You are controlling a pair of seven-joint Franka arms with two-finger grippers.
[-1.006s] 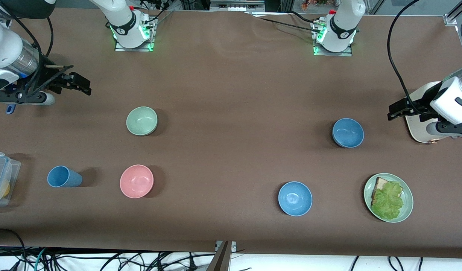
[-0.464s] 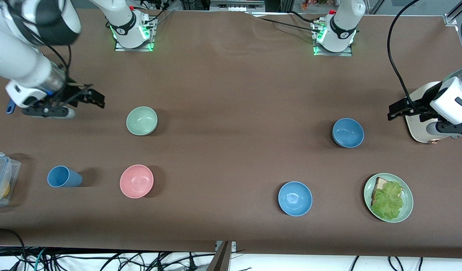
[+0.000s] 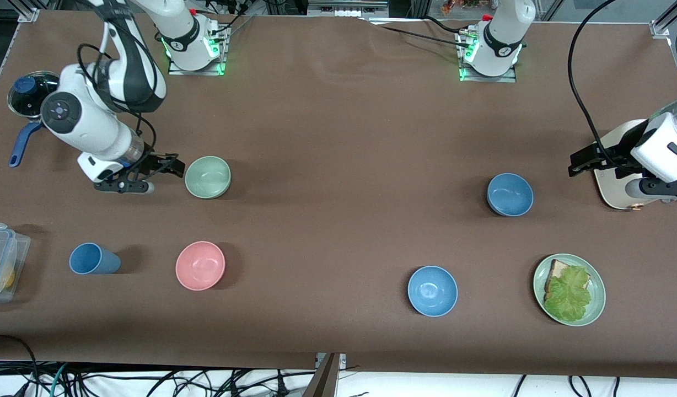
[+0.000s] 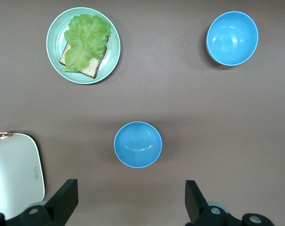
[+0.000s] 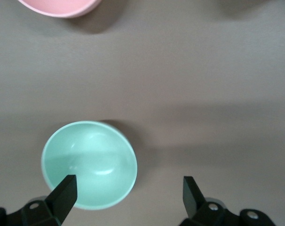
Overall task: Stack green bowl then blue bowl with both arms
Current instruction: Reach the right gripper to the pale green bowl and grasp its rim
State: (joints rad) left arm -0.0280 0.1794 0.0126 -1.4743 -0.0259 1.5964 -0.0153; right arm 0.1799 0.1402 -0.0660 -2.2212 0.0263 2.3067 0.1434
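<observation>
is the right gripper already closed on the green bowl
No, the right gripper hangs open just beside the green bowl, which sits on the table with nothing gripping its rim.

We look straight down from our left wrist at the brown desk (image 4: 189,94). Our left end effector (image 4: 128,207) has its two black fingers (image 4: 62,200) spread wide, holding nothing. The blue bowl (image 4: 138,144) sits upright on the desk between the fingers' line and the other dishes. We also see a second, glossier blue bowl (image 4: 232,37) and a green plate (image 4: 83,45) carrying toast under lettuce, both well apart from it. A white rounded board (image 4: 15,169) lies beside one finger.
</observation>
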